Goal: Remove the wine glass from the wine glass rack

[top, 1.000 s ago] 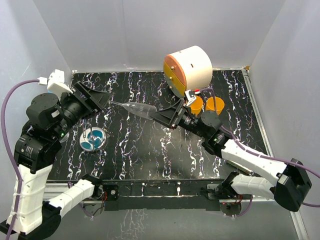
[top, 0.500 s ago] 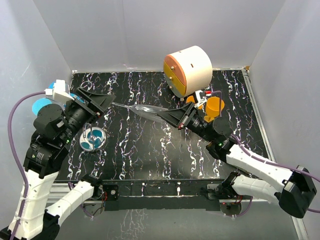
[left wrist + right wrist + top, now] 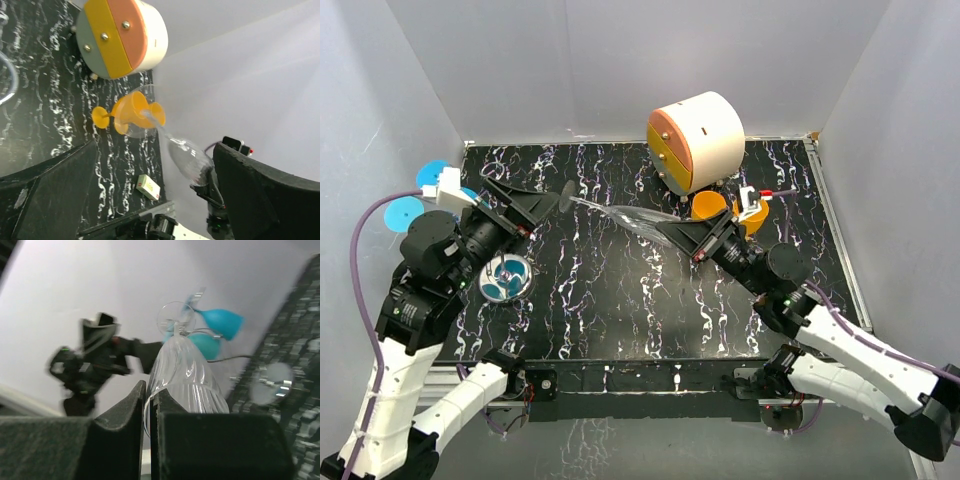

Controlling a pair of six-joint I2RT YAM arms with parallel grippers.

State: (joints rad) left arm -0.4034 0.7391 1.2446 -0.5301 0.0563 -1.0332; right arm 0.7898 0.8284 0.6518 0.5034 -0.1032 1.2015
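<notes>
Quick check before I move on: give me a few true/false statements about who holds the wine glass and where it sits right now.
1. The right gripper is clamped on the bowl rim of the wine glass. True.
2. The left gripper is shut on the stem. False: its jaws stand wide open and grip nothing.
3. The glass hangs from the wine glass rack. False: it is held in the air, lying roughly level, away from the rack.
4. Orange cups stand beside the drawer cabinet. True.
</notes>
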